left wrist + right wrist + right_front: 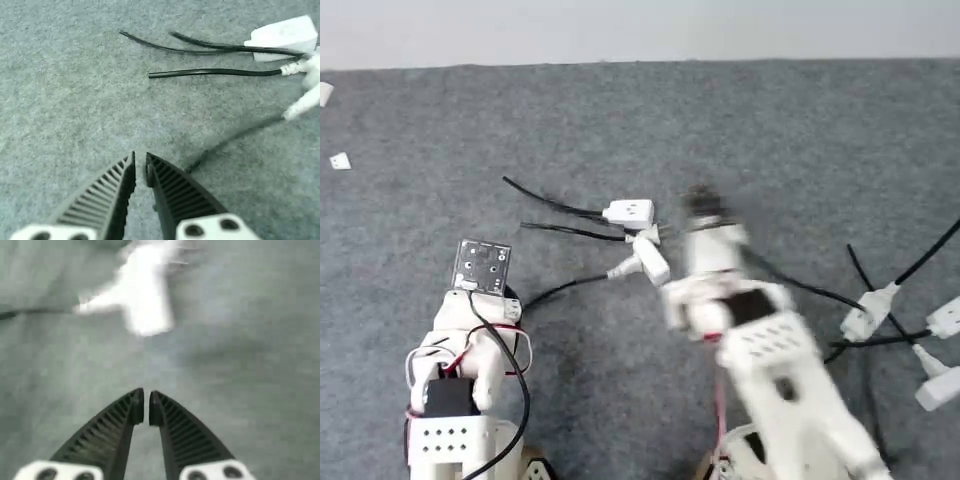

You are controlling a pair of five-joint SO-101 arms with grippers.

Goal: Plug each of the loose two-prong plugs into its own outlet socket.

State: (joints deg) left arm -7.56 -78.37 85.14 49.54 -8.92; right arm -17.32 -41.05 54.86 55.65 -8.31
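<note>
Left fingers (112, 192) and right fingers (115, 427) almost together, empty; plug (650, 264) flat, diagonal, cord (560, 290) end toward left arm (470, 340).

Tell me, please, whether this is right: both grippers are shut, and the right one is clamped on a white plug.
Not quite. The left gripper and right gripper are both shut, but the right one holds nothing: the right wrist view shows the white plug lying on the carpet beyond its tips.

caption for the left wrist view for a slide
Left gripper shut over grey mat, black cables and a white socket ahead.
</note>
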